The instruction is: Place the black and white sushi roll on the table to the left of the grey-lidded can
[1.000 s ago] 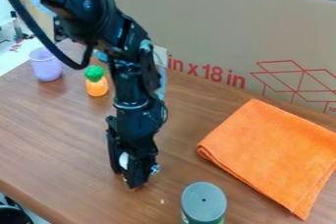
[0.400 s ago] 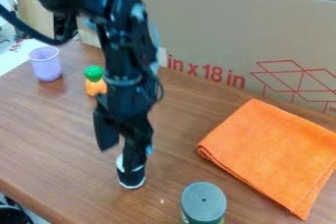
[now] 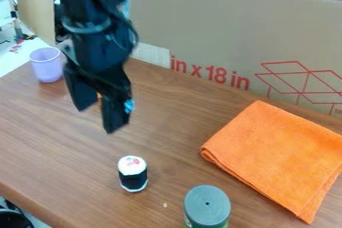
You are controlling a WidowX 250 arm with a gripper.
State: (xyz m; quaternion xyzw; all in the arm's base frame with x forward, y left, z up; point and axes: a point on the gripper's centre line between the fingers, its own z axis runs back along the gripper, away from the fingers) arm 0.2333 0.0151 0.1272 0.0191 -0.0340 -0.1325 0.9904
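Near the left-middle of the table (image 3: 60, 147), the gripper (image 3: 96, 120) hangs above the wood, fingers well apart, with nothing seen in its grasp. The small black-and-white roll (image 3: 133, 177) stands upright on the tabletop, below and slightly right of the gripper in the view, near it but not touching. Its pale top has reddish marks (too small to make out properly). Closest behind the gripper, an orange sliver (image 3: 99, 96) shows between the fingers; it looks like part of something mostly hidden, not gripped. The purple cup (image 3: 46, 65) is upright farther left, the grey-topped can (image 3: 208, 205) is at the bottom edge, and the orange cloth (image 3: 279, 157) lies folded on the right, in front of the cardboard (image 3: 220, 27). Step in hand, as judged: moving the empty gripper about safely around the standing roll. Done well, that means height first and sideways travel second, as the lower finger could clip the roll's top and tip such a narrow thing. Fingers are best left apart near any object, so neither drags it. Slow, smooth motion is wise around the orange piece too, since the arm blocks the sight of it, and the light-looking cup could tip if bumped.
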